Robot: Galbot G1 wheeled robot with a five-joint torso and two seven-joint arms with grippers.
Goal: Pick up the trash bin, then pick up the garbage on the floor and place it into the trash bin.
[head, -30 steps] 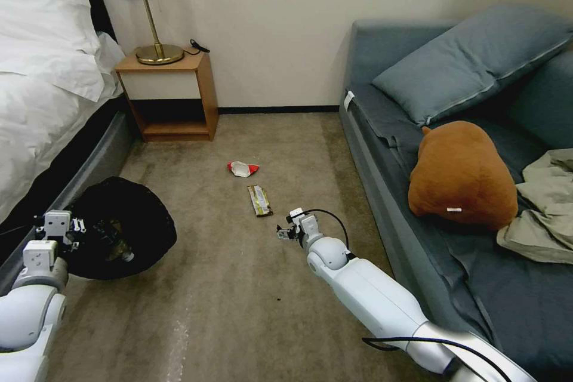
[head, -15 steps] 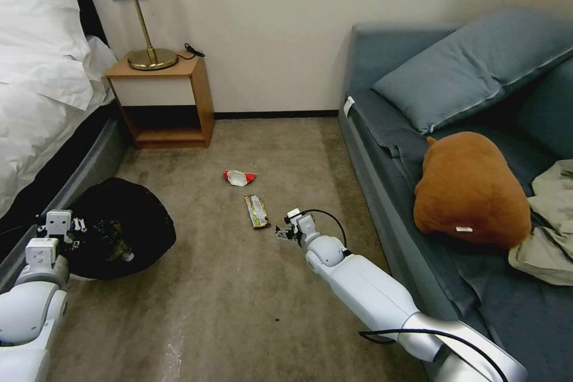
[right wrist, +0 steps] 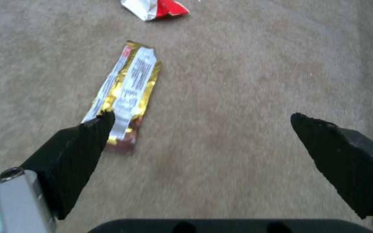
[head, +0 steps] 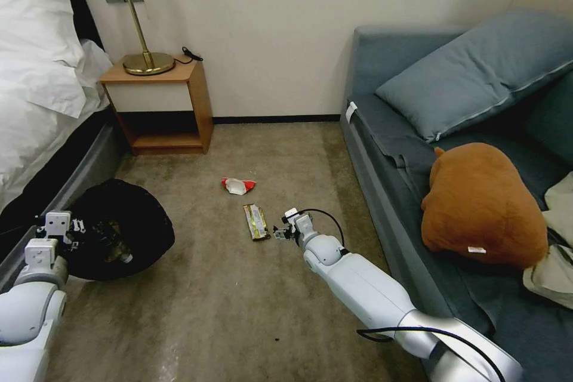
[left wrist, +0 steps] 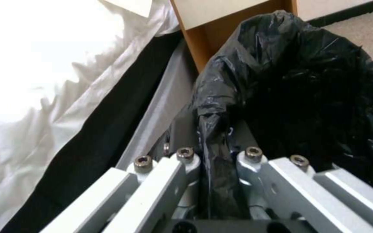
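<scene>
A: Item one, trash bin (head: 122,228)?
B: Lower left of the head view, beside the bed (head: 36,101). Black liner over the rim; left gripper (left wrist: 214,181) clamped tight on a fold of that liner.

A: Item two, right gripper (head: 279,233)?
B: Centre of the head view, low over the carpet (head: 239,310), jaws spread wide, holding nothing.

A: Item three, garbage?
B: Gold-and-dark snack wrapper (head: 256,221) flat on the carpet, just left of the right gripper; in the right wrist view one fingertip (right wrist: 96,126) overlaps its near end. Red-and-white wrapper (head: 238,185) lies just above it in frame.

A: Surroundings?
B: Nightstand (head: 161,104) upper left, sofa (head: 418,191) right.
</scene>
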